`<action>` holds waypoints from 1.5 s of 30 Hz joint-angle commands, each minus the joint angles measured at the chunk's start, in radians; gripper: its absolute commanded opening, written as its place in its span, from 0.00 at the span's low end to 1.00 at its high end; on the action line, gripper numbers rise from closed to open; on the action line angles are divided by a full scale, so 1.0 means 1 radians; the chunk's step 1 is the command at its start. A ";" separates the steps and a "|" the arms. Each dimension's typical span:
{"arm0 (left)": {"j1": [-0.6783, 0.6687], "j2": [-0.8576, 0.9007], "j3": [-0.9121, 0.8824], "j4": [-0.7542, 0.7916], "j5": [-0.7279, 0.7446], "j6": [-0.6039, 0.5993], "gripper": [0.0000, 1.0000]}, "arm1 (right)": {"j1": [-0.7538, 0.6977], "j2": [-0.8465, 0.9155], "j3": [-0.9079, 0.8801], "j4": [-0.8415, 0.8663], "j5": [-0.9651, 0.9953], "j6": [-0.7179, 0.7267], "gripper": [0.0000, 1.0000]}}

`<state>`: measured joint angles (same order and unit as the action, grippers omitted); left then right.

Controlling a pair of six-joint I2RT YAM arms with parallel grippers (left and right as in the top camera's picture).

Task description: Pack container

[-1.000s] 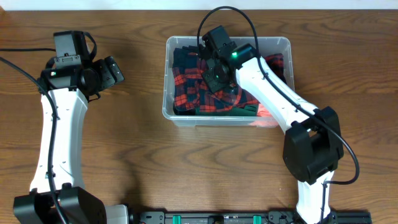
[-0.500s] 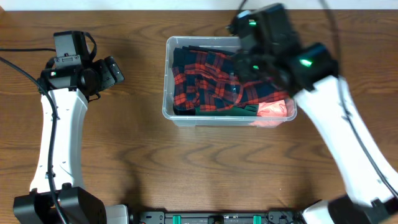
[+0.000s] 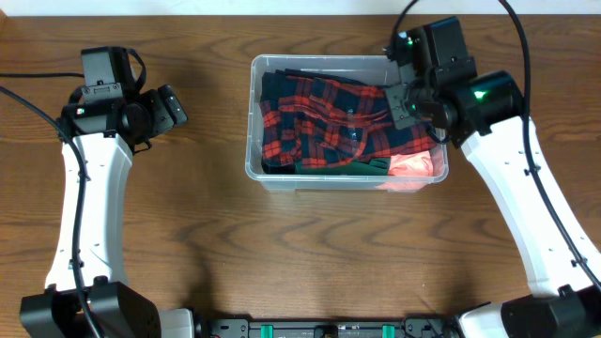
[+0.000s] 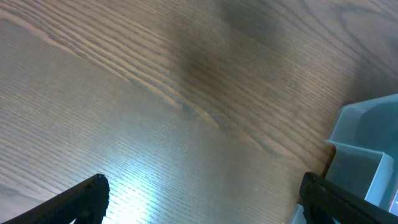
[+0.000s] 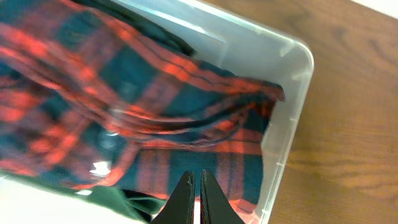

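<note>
Container (image 3: 319, 180) holds plaid cloth (image 3: 324, 122); right fingers (image 5: 184, 198) closed, empty, above it; left fingers (image 4: 81, 200) spread wide.

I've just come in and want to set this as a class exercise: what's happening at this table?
Two robot arms are packing a clear plastic container with fabric. A red-and-dark plaid cloth lies bunched inside, filling most of it, with something pink at one corner. The right end effector hangs shut over the container's right end, holding nothing. The left end effector is open above the bare wooden table, off to the left.
</note>
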<state>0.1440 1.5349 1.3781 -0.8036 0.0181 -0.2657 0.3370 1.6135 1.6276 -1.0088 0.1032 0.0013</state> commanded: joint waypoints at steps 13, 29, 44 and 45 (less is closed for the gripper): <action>0.003 -0.007 0.004 -0.002 -0.015 -0.002 0.98 | -0.055 0.009 -0.410 0.331 -0.110 0.058 0.13; 0.003 -0.007 0.004 -0.002 -0.015 -0.002 0.98 | -0.055 -0.019 -0.478 0.369 -0.152 0.058 0.01; 0.003 -0.007 0.004 -0.002 -0.014 -0.002 0.98 | -0.055 -0.380 -0.462 0.282 -0.119 0.087 0.14; 0.003 -0.007 0.004 -0.002 -0.015 -0.002 0.98 | -0.055 -0.399 -0.462 0.265 -0.095 0.087 0.16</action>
<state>0.1440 1.5349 1.3781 -0.8040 0.0185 -0.2657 0.2901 1.2488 1.1519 -0.7223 -0.0334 0.0788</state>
